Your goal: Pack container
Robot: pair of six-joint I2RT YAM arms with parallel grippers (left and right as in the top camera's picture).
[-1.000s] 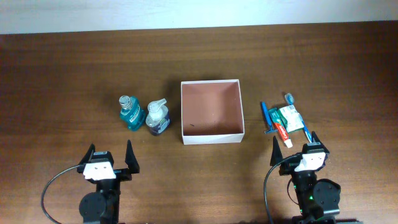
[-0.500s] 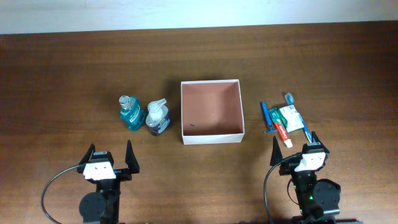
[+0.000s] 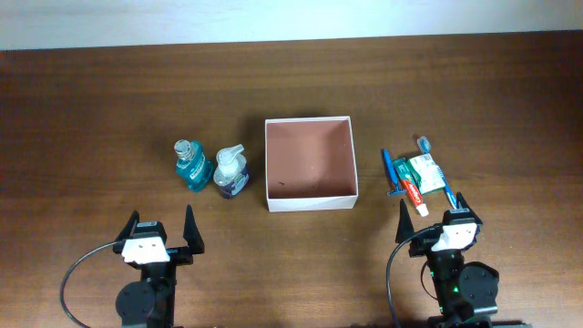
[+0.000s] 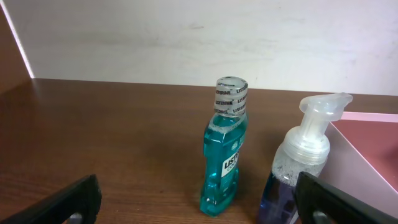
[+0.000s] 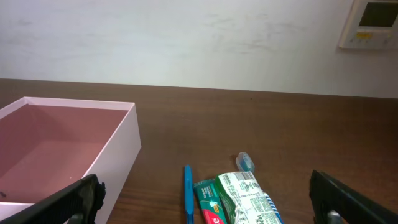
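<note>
While left gripper (image 3: 162, 219) and right gripper (image 3: 431, 206) gape wide, the square container (image 3: 310, 201) shows thin walls.

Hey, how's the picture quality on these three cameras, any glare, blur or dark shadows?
Overhead: sharp, evenly lit, no strong glare on the dark wooden table. Left wrist: the teal mouthwash bottle is crisp, label readable, but the black tool fingers at the bottom edge are blurred. Right wrist: the white-walled square box is clear.

1. Dark brown wooden table (image 3: 91, 109), pretty plain.
2. Square white-walled container (image 3: 310, 202) sits mid-table, open top up.
3. Left of it, a teal mouthwash bottle (image 3: 190, 165) and a foam pump bottle (image 3: 230, 171) stand just beside each other.
4. On the right, a blue-handled tool (image 3: 389, 169), toothpaste (image 3: 413, 194), green-white packet (image 3: 425, 170) and toothbrush (image 3: 446, 191) lie bunched together.
</note>
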